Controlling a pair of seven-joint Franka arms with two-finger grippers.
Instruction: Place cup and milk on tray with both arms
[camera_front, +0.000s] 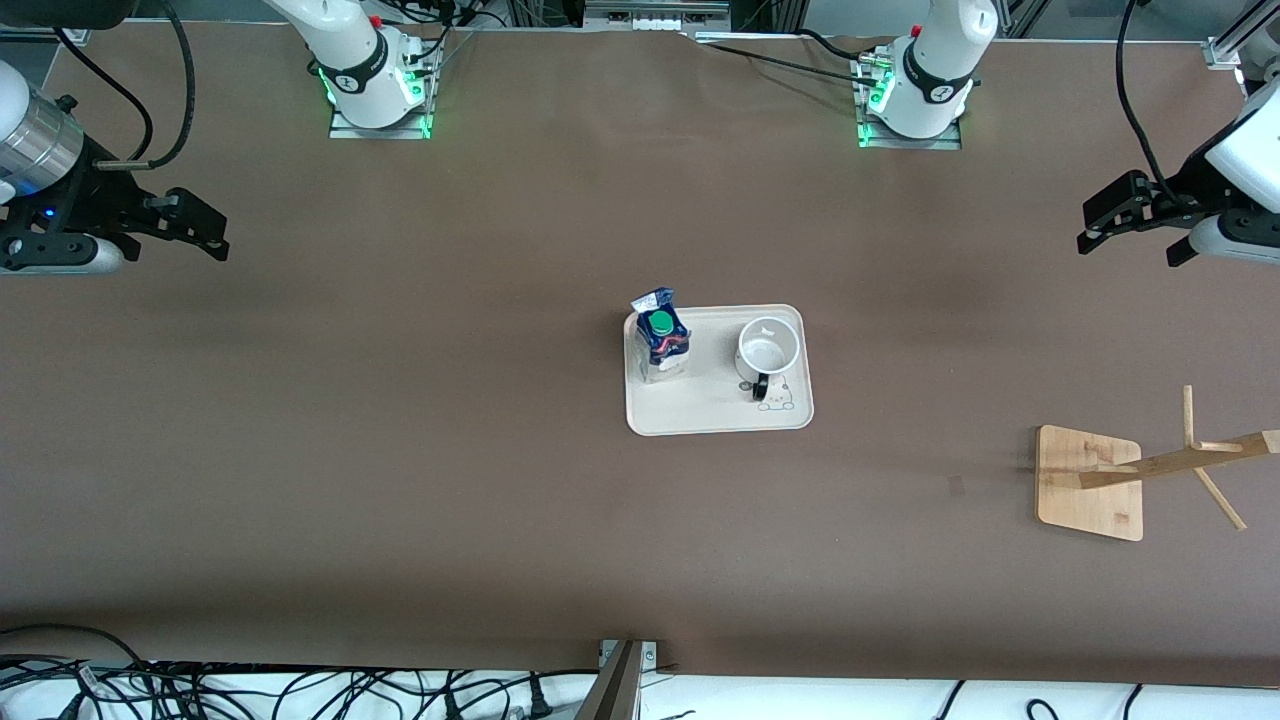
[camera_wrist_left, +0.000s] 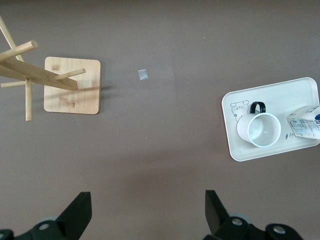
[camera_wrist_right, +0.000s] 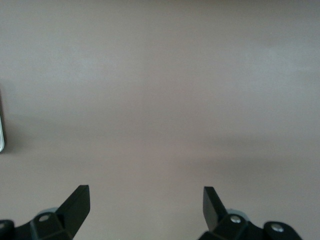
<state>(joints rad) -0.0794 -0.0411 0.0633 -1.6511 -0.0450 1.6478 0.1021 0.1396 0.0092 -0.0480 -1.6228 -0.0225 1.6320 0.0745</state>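
The cream tray (camera_front: 718, 415) lies at the table's middle. The milk carton (camera_front: 661, 340) stands upright on the tray's end toward the right arm. The white cup (camera_front: 768, 350) stands upright on the tray's end toward the left arm, its black handle pointing toward the front camera. My left gripper (camera_front: 1125, 245) is open and empty at the left arm's end of the table, far from the tray. My right gripper (camera_front: 180, 250) is open and empty at the right arm's end. The left wrist view shows its open gripper (camera_wrist_left: 148, 200), the tray (camera_wrist_left: 240, 150), cup (camera_wrist_left: 262, 130) and carton (camera_wrist_left: 306, 122). The right wrist view shows its open gripper (camera_wrist_right: 146, 197) over bare table.
A wooden mug stand (camera_front: 1090, 480) with a square base stands toward the left arm's end, nearer to the front camera than the tray; it also shows in the left wrist view (camera_wrist_left: 72, 85). A small scrap (camera_wrist_left: 143, 74) lies on the table beside it. Cables run along the table's front edge.
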